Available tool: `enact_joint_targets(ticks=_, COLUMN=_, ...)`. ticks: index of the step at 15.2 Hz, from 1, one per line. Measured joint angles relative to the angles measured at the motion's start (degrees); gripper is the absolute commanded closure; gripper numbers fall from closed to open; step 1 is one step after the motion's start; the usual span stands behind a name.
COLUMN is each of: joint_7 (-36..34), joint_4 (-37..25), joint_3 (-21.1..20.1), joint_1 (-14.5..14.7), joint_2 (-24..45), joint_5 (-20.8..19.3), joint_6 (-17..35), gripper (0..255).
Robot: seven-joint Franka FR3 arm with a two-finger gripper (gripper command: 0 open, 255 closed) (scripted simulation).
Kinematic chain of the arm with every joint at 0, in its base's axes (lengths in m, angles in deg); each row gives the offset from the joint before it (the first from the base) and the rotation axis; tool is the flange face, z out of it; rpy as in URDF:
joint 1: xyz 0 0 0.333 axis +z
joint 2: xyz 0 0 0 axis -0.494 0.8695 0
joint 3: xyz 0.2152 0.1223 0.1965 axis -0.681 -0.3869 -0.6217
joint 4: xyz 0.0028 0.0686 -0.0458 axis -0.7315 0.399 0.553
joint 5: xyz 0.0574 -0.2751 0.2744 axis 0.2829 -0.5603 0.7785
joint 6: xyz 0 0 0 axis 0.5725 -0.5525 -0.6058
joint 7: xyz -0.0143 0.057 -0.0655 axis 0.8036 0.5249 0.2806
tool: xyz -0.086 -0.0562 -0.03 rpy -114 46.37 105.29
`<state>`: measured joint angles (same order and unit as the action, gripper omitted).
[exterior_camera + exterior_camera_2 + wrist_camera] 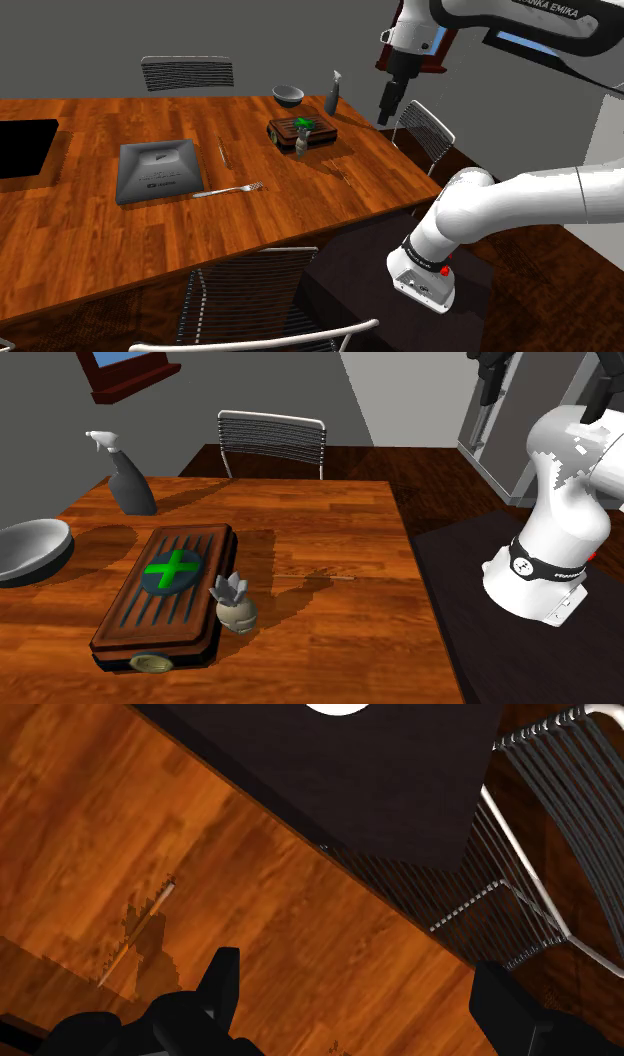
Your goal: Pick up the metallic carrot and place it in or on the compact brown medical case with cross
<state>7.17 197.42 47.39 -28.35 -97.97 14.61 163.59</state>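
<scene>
Spread wide, the black fingers (222, 989) clasp nothing. The gripper (387, 112) hangs high above the table edge nearest the stand, well apart from the work. Largest is the wooden table (90, 240). On it the brown case (150, 622) lies flat, a green cross (172, 572) on its top. Just beside its long side, on the second exterior view's right, stands the grey carrot (236, 610), stubby, leafy top up. The step in hand, I judge, is the reach. To do it well, travel over the carrot before descending. Turn the wrist so the fingers straddle its squat body below the leaves, and keep the finger nearest the case from striking it.
</scene>
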Motion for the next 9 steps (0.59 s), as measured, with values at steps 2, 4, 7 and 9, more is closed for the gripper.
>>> enact_joint_targets(ticks=2, joint_7=0.0, joint_4=0.7, joint_3=0.1, joint_1=-0.1, joint_2=0.3, joint_5=-0.1, joint_6=1.3, gripper=0)
enact_joint_targets(ticks=4, joint_7=-0.1, joint_4=2.9, joint_3=0.3, joint_1=-0.4, joint_2=0.7, joint_5=-0.1, joint_6=5.0, gripper=0)
enact_joint_targets(ticks=7, joint_7=-0.2, joint_4=6.5, joint_3=1.0, joint_1=-1.1, joint_2=2.5, joint_5=-0.3, joint_6=12.6, gripper=0)
enact_joint_targets(ticks=9, joint_7=0.2, joint_4=8.8, joint_3=1.9, joint_1=-1.6, joint_2=4.1, joint_5=-0.7, joint_6=18.0, gripper=0)
